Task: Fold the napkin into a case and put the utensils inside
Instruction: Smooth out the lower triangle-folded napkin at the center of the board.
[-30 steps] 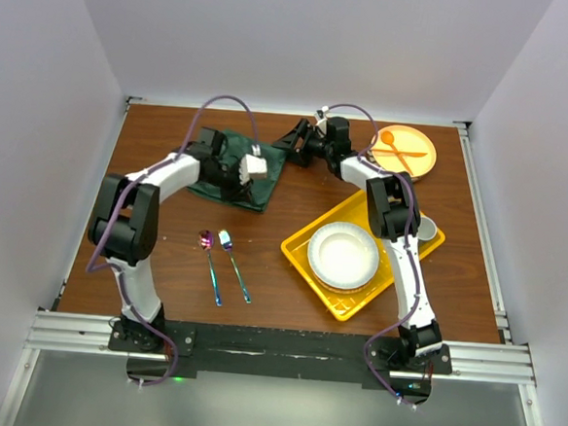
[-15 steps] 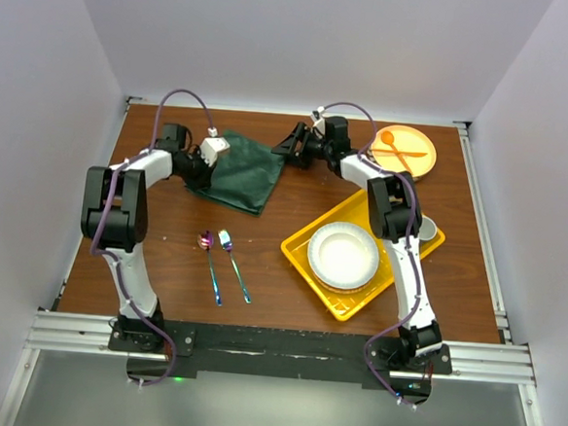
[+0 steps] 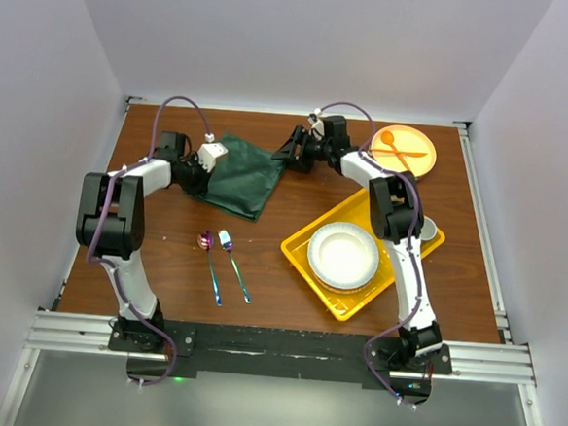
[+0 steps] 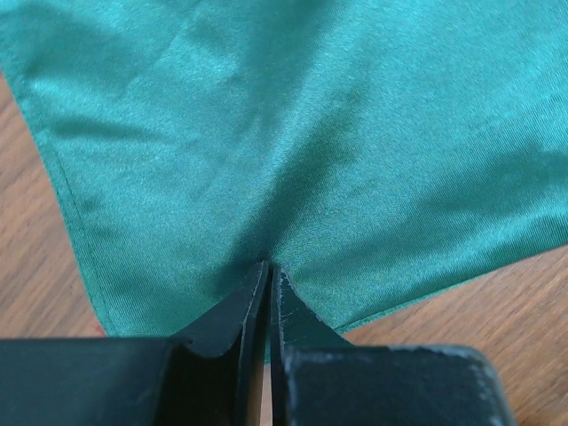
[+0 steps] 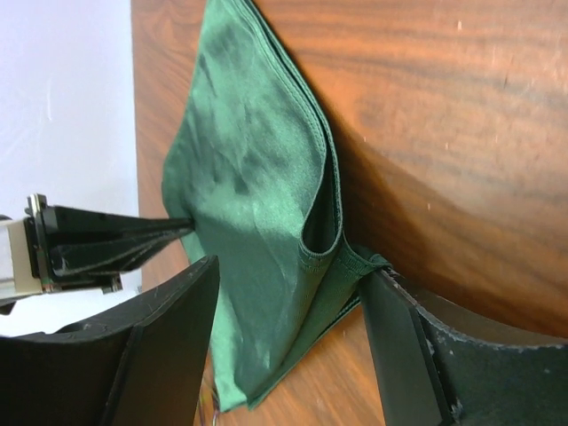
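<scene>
The dark green napkin (image 3: 243,174) lies folded at the back left of the table, its layered edges showing in the right wrist view (image 5: 257,177). My left gripper (image 3: 201,175) sits at the napkin's left edge, its jaws shut on a pinch of the cloth (image 4: 268,264), which puckers toward the tips. My right gripper (image 3: 286,153) is open, and its fingers straddle the napkin's right corner (image 5: 288,271). One finger (image 5: 390,319) touches the hem. The iridescent spoon (image 3: 210,259) and fork (image 3: 233,264) lie side by side on the wood in front of the napkin.
A yellow tray (image 3: 299,248) holding a white plate (image 3: 342,255) sits at the right, with a small grey cup (image 3: 425,228) at its far corner. An orange plate (image 3: 403,150) with an orange spoon and fork is at the back right.
My left gripper has swung from over the napkin's middle to its left edge and closed on the cloth. The right gripper has stayed at the right corner.
</scene>
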### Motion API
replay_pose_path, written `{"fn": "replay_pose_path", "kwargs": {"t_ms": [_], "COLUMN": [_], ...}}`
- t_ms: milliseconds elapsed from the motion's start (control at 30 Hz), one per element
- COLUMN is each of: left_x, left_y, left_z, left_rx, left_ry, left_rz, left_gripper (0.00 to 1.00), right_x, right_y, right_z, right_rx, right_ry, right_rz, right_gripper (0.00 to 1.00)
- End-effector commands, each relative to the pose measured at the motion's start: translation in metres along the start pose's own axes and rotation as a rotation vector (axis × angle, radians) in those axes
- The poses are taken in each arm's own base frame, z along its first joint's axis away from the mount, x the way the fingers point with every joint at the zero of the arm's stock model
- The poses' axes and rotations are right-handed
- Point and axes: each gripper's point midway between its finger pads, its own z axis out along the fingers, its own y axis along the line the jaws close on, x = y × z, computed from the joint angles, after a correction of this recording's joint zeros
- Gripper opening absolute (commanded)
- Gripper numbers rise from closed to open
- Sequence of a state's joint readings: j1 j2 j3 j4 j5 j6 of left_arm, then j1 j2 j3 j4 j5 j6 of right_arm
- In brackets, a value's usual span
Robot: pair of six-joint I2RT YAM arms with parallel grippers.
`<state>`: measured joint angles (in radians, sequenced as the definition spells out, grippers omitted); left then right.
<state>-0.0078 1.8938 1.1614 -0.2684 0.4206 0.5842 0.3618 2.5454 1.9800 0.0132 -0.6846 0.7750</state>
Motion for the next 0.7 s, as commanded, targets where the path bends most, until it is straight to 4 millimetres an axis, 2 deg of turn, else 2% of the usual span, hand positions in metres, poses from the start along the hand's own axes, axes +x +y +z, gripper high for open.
{"fn": "replay_pose_path", "kwargs": {"t_ms": [0, 233, 333, 433, 567, 667], "left_x": [0.031, 0.036, 0.036, 0.035, 0.031, 0.023], "left_y": [-0.013, -0.023, -0.027, -0.031, -0.033, -0.041], "left_z": [-0.005, -0.006, -0.006, -0.006, -0.009, -0.010], "left_rx": [-0.004, 0.018, 0.029, 0.046, 0.049, 0.072], "left_ry": [0.111, 0.122, 0.120, 0.118, 0.109, 0.099], "left_rz": [-0.104, -0.171, -0.203, -0.227, -0.247, -0.294], "left_gripper": [0.09, 0.09, 0.08, 0.08, 0.08, 0.08], "right_x": [0.003, -0.001, -0.004, 0.005, 0.004, -0.001], "right_y": [0.026, 0.022, 0.036, 0.039, 0.066, 0.089], "right_z": [-0.025, -0.029, -0.037, -0.046, -0.064, -0.064], "right_rx": [0.031, 0.085, 0.061, 0.059, 0.002, -0.062], "right_ry": [0.038, 0.030, 0.041, 0.080, 0.057, 0.030], "right_rz": [-0.040, -0.036, -0.077, -0.100, -0.168, -0.222], "right_gripper": [0.67, 0.71, 0.69, 0.67, 0.56, 0.50]}}
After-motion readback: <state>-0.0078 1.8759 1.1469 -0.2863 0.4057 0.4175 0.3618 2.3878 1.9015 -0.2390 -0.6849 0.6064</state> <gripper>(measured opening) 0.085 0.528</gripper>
